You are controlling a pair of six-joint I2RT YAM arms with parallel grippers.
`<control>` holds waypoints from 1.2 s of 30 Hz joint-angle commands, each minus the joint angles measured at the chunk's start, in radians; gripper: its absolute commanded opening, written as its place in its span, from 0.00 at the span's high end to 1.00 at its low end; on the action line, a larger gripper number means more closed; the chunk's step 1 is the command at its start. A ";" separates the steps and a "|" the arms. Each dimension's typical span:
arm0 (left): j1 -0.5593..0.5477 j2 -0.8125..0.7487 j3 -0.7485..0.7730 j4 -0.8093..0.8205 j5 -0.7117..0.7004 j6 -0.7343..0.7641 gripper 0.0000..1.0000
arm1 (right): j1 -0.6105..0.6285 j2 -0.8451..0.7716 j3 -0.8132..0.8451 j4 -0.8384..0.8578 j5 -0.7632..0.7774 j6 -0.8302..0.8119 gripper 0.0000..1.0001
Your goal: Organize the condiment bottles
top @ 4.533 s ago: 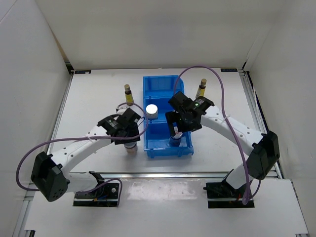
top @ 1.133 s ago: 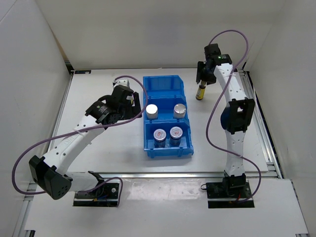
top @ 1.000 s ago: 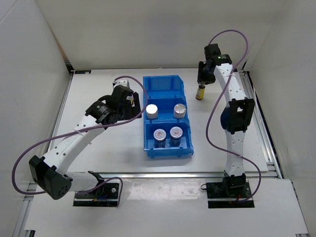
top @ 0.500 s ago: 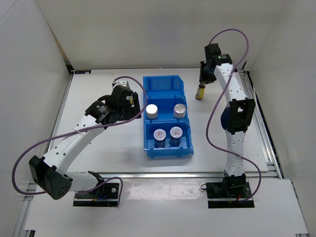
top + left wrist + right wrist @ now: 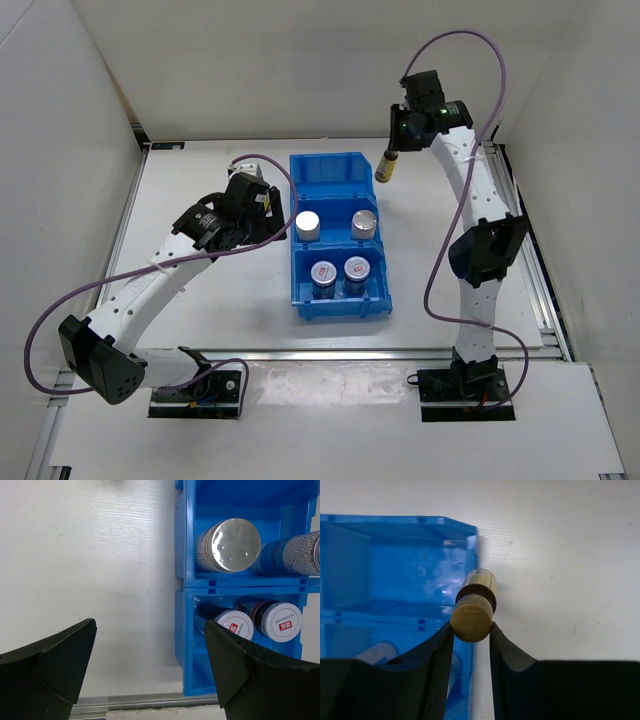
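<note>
The right gripper point(image 5: 471, 626) pinches the amber bottle point(image 5: 479, 586) by its cap, the bottle hanging below the fingers beside the blue bin point(image 5: 395, 522), whose far compartment lies to the gripper's left. It should probably clear the rim, stay upright and touch down before release, since a cap grip lets it swing. The left gripper point(image 5: 150, 647) hovers spread, the bin at its right.
</note>
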 commanded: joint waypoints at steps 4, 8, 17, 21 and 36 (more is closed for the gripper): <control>0.005 -0.019 0.032 -0.005 -0.016 0.003 0.00 | 0.100 -0.022 0.062 0.098 -0.107 -0.041 1.00; 0.005 -0.019 0.032 -0.005 -0.025 0.012 0.00 | 0.135 0.021 0.072 0.107 -0.117 -0.083 1.00; 0.014 -0.028 0.014 -0.005 -0.035 0.033 0.00 | 0.144 0.138 0.107 0.116 -0.117 -0.127 1.00; 0.023 -0.028 0.005 -0.005 -0.044 0.033 0.00 | 0.144 0.179 0.116 0.125 -0.106 -0.149 1.00; 0.023 -0.028 -0.004 -0.005 -0.053 0.042 0.00 | 0.183 0.198 0.076 0.147 -0.045 -0.178 0.57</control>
